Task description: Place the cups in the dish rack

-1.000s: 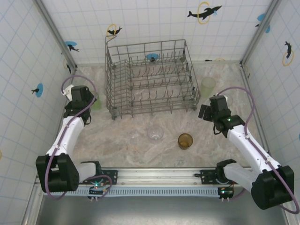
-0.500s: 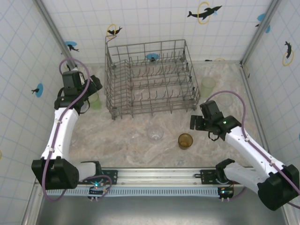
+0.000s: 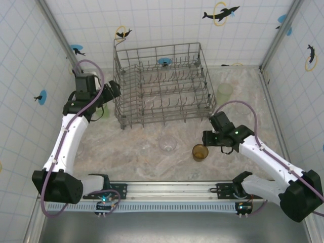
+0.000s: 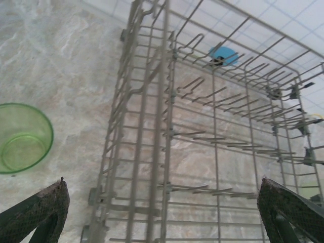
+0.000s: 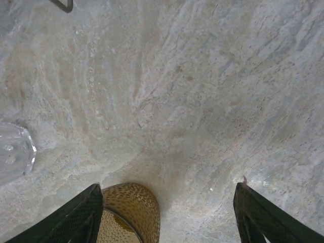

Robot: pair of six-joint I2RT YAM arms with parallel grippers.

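Left pincer [image 4: 163,185] spread wide, hovering at left wall of rack [image 4: 212,136]. Green cup [image 4: 23,137] upright on worktop [image 4: 55,61], near rack. My right pincer [image 5: 169,185] spread low over worktop, pinching nothing. Amber cup [image 5: 129,212] upright between fingers, close against one, apart from other. Clear cup [image 5: 14,152] nearby.
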